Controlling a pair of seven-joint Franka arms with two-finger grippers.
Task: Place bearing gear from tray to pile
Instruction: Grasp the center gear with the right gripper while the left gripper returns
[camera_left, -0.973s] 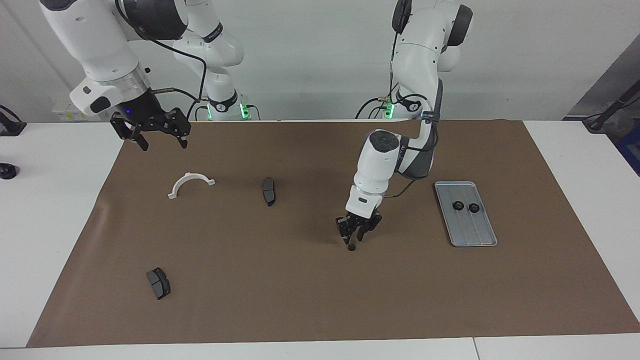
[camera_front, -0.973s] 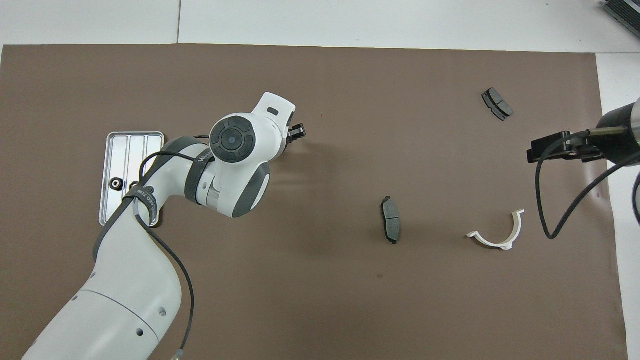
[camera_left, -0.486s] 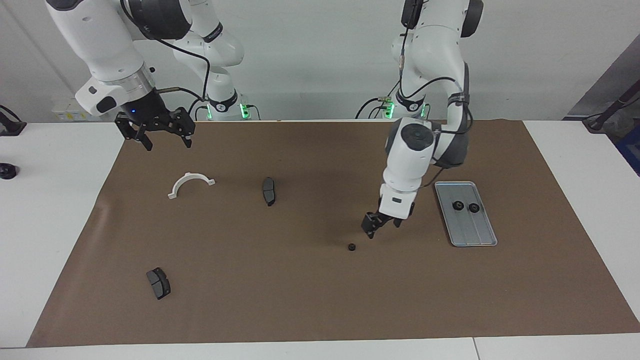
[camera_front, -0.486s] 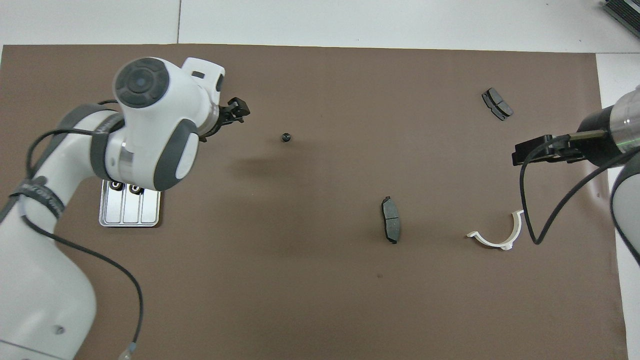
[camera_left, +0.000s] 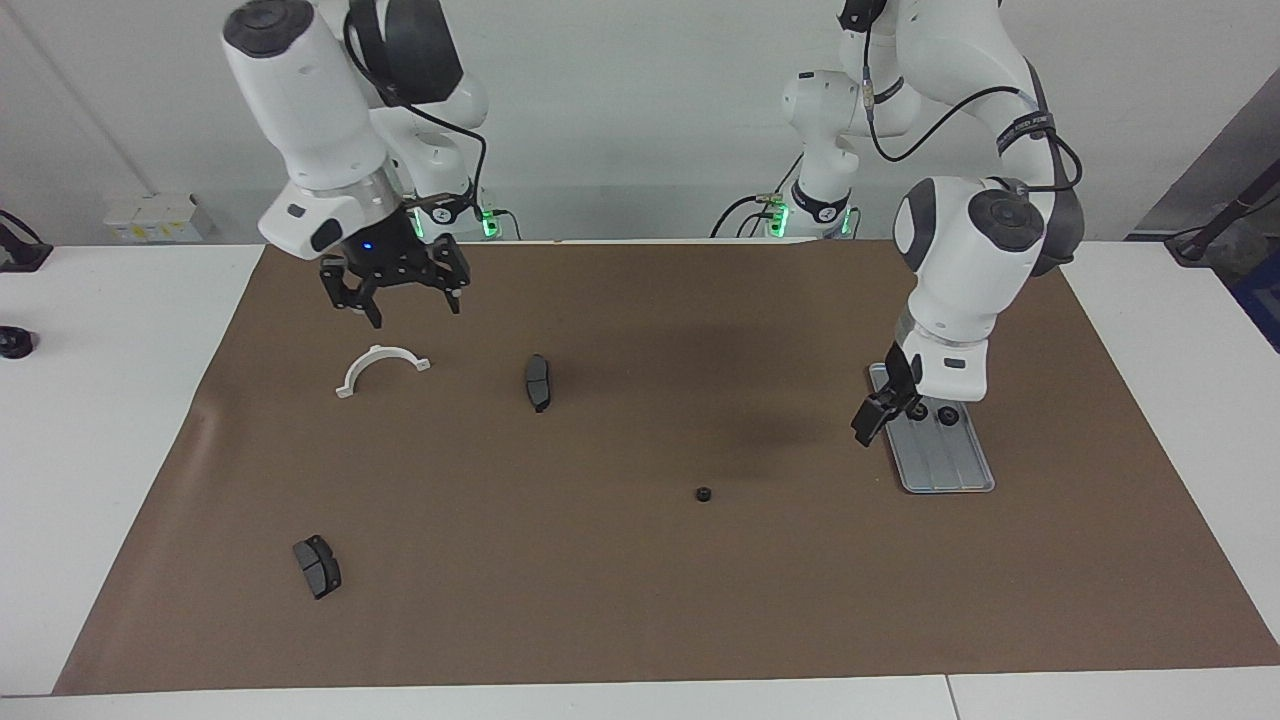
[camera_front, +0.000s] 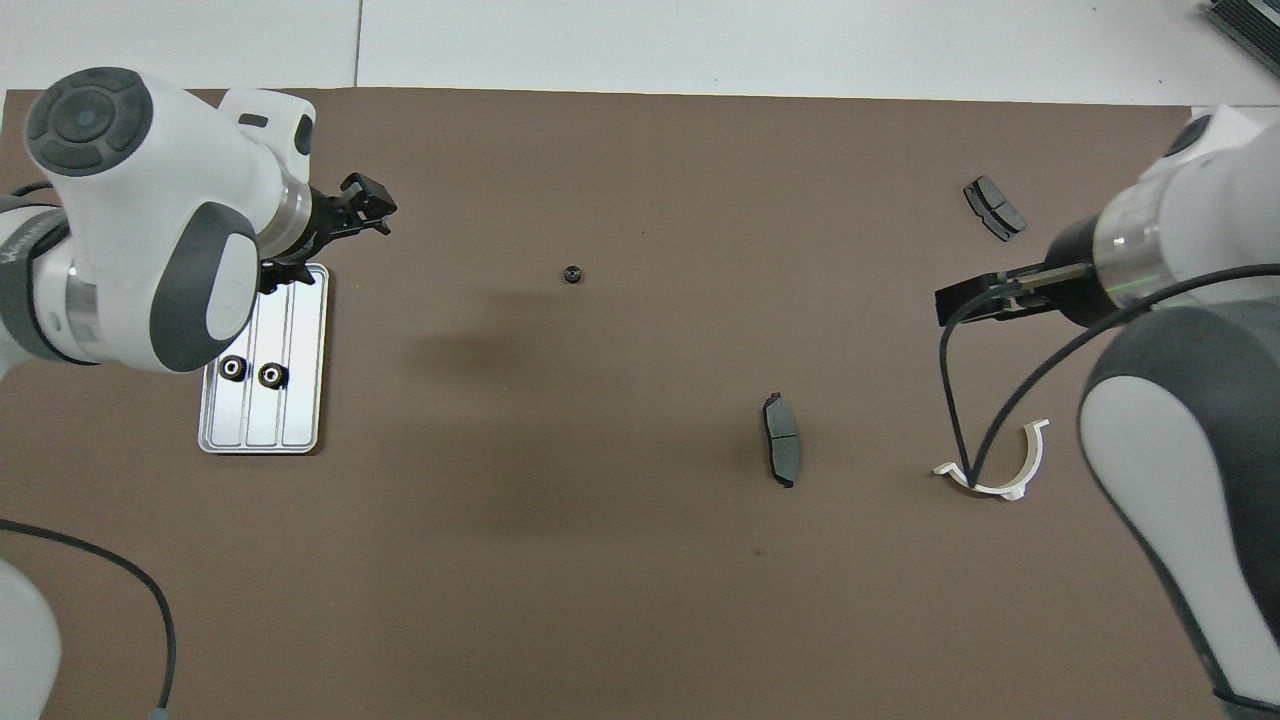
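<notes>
Silver metal tray (camera_left: 945, 460) with rounded corners, raised rim and lengthwise ridges, lying on the brown mat (camera_left: 640, 600) toward the left arm's end of the table; two small black round gears (camera_front: 252, 371) sit side by side in it. A third gear (camera_left: 704, 494), equally small and black, lies alone on the mat, well apart from the tray toward the table's middle. Farther from the tray toward the right arm's end lie a dark grey brake pad (camera_left: 538, 382), a white half-ring bracket (camera_left: 381, 368) and a second brake pad (camera_left: 317, 566). Left gripper (camera_left: 880, 412) hangs over the tray's edge, its fingers spread and empty. Right gripper (camera_left: 398, 297) hovers high over the mat, likewise spread and holding nothing. White tabletop (camera_left: 110, 400) borders the mat on three sides; a pale wall (camera_left: 640, 120) stands at the robots' end of the table.
</notes>
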